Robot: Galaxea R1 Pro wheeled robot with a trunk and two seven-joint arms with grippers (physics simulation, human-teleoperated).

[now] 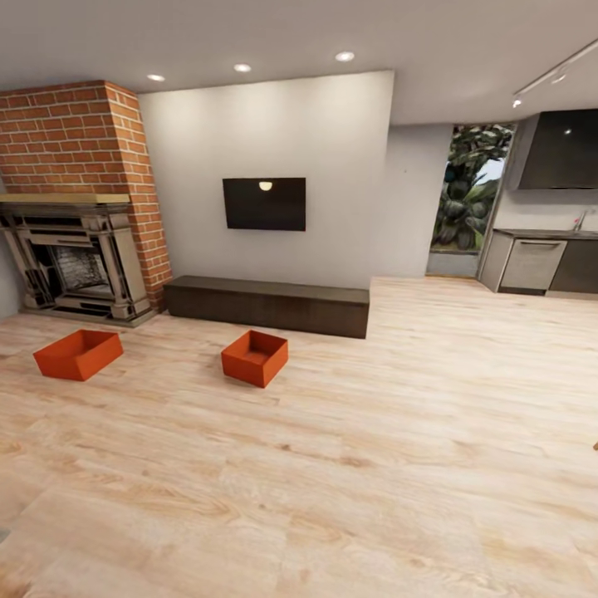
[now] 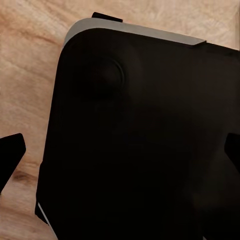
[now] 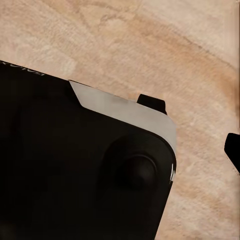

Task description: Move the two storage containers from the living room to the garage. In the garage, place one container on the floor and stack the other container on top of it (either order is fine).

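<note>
Two orange-red topless storage containers stand on the light wood-plank floor of the living room. One container point(image 1: 78, 353) lies at the left, in front of the brick fireplace point(image 1: 75, 216). The other container point(image 1: 255, 357) sits before the long dark cabinet point(image 1: 266, 305). Both are several steps ahead of me and apart from each other. In the left wrist view my left gripper point(image 2: 121, 152) is open, its dark fingertips point(image 2: 11, 152) at the picture's two sides over my black base. In the right wrist view my right gripper point(image 3: 120, 152) is open too, with one fingertip point(image 3: 233, 150) showing over the planks.
A dark TV point(image 1: 264, 203) hangs on the pale wall above the cabinet. At the right a kitchen counter point(image 1: 544, 262) and a glass door with plants point(image 1: 465, 199) stand beyond a wide stretch of wood floor point(image 1: 374, 465).
</note>
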